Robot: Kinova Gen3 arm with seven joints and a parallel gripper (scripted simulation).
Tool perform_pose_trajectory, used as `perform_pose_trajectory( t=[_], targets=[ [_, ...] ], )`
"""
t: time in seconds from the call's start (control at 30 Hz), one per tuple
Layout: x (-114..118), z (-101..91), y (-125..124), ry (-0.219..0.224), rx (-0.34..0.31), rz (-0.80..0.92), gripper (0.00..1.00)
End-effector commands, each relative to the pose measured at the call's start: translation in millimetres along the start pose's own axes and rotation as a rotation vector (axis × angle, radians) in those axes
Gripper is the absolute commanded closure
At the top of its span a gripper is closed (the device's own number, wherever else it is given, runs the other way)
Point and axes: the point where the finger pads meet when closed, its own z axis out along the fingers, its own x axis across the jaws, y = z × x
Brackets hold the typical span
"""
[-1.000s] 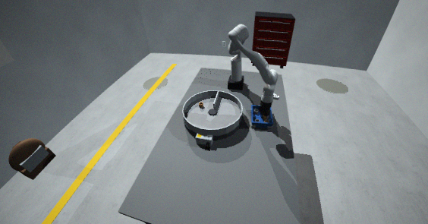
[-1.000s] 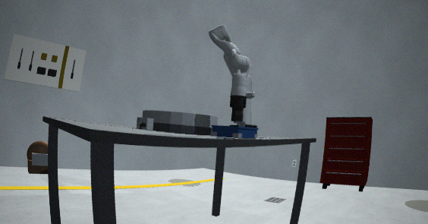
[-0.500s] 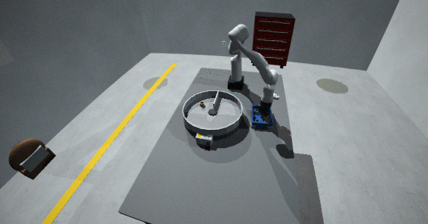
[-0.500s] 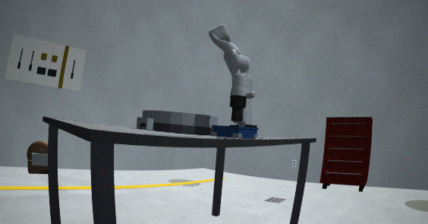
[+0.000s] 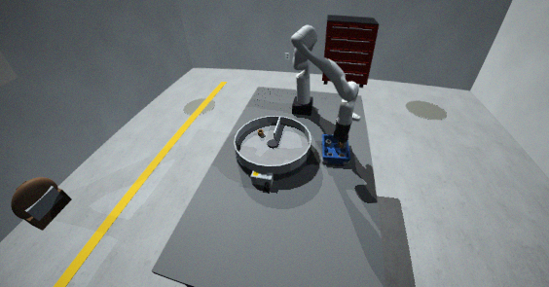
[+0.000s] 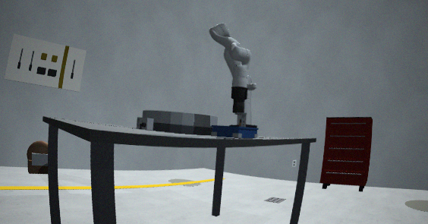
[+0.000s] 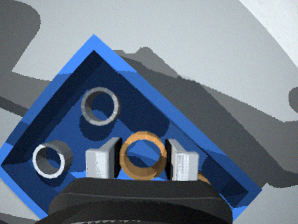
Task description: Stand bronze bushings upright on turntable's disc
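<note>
Wrist view: gripper [image 7: 143, 160] is rising out of the blue crate [image 7: 166, 106], fingers clamped partway on a bronze bushing [image 7: 143, 153] that stands upright with its open end facing the camera, one finger on each side of it. Two steel bushings [image 7: 100, 106] sit in the crate ahead and to the left of the gripper, also upright, apart from each other and from the held one. A sliver of something bronze shows just behind the right finger, can't tell what. Top view: another bronze bushing [image 5: 261, 133] is on the turntable disc [image 5: 253, 148], well away from the gripper, off the hub [image 5: 273, 143]. Turntable and crate sit side by side on the table [image 5: 273, 221].
</note>
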Motion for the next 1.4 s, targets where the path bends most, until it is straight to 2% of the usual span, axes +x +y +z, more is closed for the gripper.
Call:
perform_pose_trajectory(
  t=[0.0, 0.33, 0.4, 0.6, 1.37],
  targets=[
    [3, -21.9, 4, 0.010, -0.003, -0.009, 1.00],
    [2, -66.0, 3, 0.009, -0.001, -0.004, 1.00],
    [2, -66.0, 3, 0.009, -0.001, -0.004, 1.00],
    [2, -81.4, 4, 0.009, -0.001, -0.002, 1.00],
    [1, -84.9, 3, 0.005, 0.000, -0.004, 1.00]
  ],
)
